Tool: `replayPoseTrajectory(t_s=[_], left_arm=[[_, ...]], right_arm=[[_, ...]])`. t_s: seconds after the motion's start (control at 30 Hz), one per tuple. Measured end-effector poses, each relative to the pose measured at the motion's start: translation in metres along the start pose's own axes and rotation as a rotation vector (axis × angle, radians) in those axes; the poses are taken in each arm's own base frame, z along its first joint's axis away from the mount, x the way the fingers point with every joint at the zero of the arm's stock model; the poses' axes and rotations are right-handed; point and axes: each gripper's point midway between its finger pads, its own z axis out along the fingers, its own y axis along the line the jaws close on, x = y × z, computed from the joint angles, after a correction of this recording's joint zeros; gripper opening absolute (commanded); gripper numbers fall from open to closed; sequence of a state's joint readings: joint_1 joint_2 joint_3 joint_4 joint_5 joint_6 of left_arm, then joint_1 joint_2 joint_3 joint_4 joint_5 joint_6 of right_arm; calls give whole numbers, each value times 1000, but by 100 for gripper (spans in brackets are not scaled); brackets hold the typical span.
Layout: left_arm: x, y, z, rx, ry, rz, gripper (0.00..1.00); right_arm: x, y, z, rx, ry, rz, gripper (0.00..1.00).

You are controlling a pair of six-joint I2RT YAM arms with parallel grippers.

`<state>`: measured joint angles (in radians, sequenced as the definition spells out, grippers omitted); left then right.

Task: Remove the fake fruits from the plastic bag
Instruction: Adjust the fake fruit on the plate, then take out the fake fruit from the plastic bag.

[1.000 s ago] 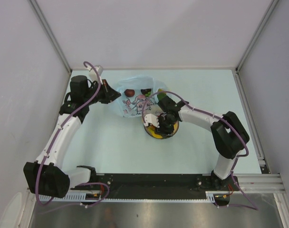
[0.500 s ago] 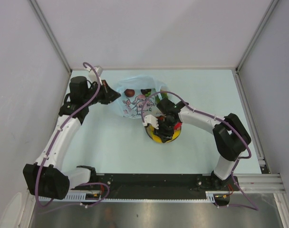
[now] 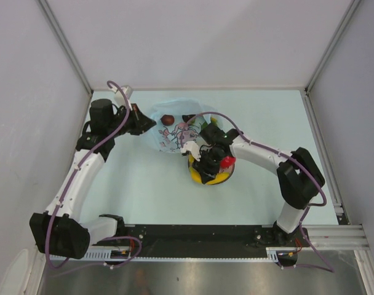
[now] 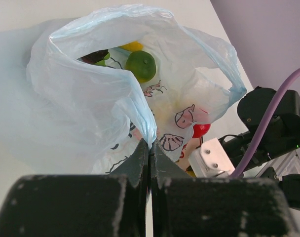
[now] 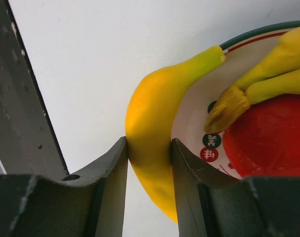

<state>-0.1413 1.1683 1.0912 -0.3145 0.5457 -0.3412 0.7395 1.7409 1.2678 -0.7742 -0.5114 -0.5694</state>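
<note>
The light-blue plastic bag (image 3: 175,130) lies at the far middle of the table, mouth open. My left gripper (image 3: 141,121) is shut on its rim (image 4: 149,140). Inside the bag are a green fruit (image 4: 141,65), a dark fruit (image 4: 95,56) and a bit of a yellow one (image 4: 132,46). My right gripper (image 3: 205,166) is low over the patterned plate (image 5: 268,38), and its fingers (image 5: 115,163) press both sides of a yellow banana (image 5: 155,98) that lies across the plate's rim. A red fruit (image 5: 273,138) and a second banana (image 5: 283,64) lie on the plate.
The plate (image 3: 226,176) stands just in front of the bag, right of centre. Grey walls enclose the pale table on the left, far and right sides. The black rail with the arm bases (image 3: 199,236) runs along the near edge.
My right gripper has shifted a little to the left over the plate, uncovering the red fruit at the plate's right. The left arm and the bag have not moved.
</note>
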Motion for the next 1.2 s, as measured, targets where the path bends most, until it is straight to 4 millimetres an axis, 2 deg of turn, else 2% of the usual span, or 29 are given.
replayPoseTrajectory(t_s=[0.13,0.33,0.37,0.47,0.53,0.6,0.7,0.77,0.87,0.93,1.0,1.03,1.13,1.2], left_arm=[[3,1,0,-1,3,-3,0],[3,1,0,-1,3,-5,0],[3,1,1,-1,3,-5,0],[3,1,0,-1,3,-5,0],[3,1,0,-1,3,-5,0],[3,1,1,-1,4,-4,0],[3,1,1,1,4,-4,0],[3,0,0,6,6,-4,0],[3,-2,0,16,9,-4,0],[4,-4,-1,27,15,-3,0],[4,-7,-2,37,20,-2,0],[4,-8,-3,41,23,-3,0],[5,-13,-7,55,33,-3,0],[5,-16,-10,66,35,3,0]], right_arm=[[-14,-12,-1,49,-31,40,27],[-19,-32,8,87,-46,125,53],[-20,-32,9,87,-46,133,63],[-21,-33,8,88,-46,149,71],[-24,-32,5,85,-45,151,71],[-33,-29,-6,73,-48,154,67],[-69,-37,-40,81,-133,145,53],[-98,-52,-71,120,-230,149,46],[-129,-83,-109,210,-360,165,41],[-138,-105,-119,270,-395,184,39],[-145,-123,-113,302,-400,193,36],[-147,-132,-104,311,-390,198,36],[-149,-158,-67,329,-342,213,34],[-143,-172,-42,350,-295,226,34]])
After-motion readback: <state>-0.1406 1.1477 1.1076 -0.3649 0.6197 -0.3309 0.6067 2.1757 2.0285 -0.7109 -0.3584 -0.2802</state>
